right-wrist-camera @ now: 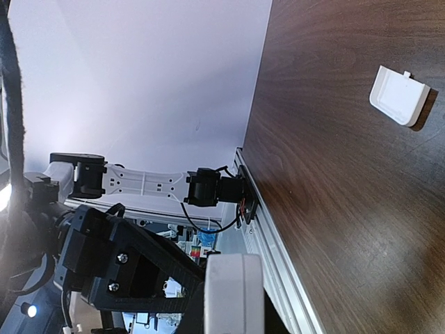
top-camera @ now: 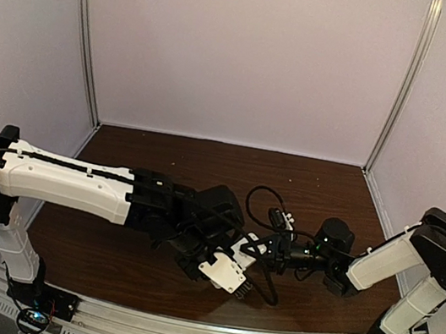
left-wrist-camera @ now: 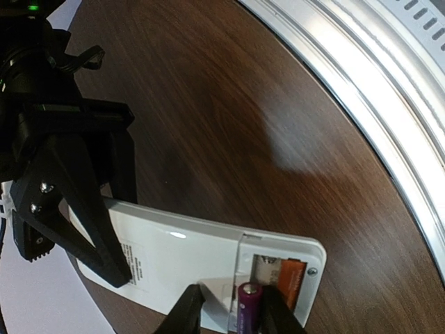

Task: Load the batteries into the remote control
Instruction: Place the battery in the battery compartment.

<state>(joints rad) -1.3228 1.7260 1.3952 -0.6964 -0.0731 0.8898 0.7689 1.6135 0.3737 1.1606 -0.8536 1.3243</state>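
- Left wrist view: the remote control is held back-up above the dark wood-grain table. Its long axis runs from the left edge toward the lower right, with the open battery bay at the right-hand end.
- The orange battery is seated in the bay, on the side nearest the remote's end.
- The purple battery is right beside it at bottom centre, glossy, with its rounded cap up-frame. The two look roughly parallel, both running up-down the frame.
- The left gripper straddles the purple cell, and its jaws stand apart. There's white plastic showing between the left-hand finger and the battery, while the other finger is against it or just beside it.
- That's the relation to watch: the purple cell sits directly between the claw tips over the free slot, so the left arm is plainly the nearer one. Whether it is fully pressed home, I cannot tell.
- The right gripper is clamped across the remote's far end at lower left, with matte black angular fingers on smooth white plastic.
- Right wrist view: the flat white cover, with rounded corners, lies alone at upper right, well apart from the action.
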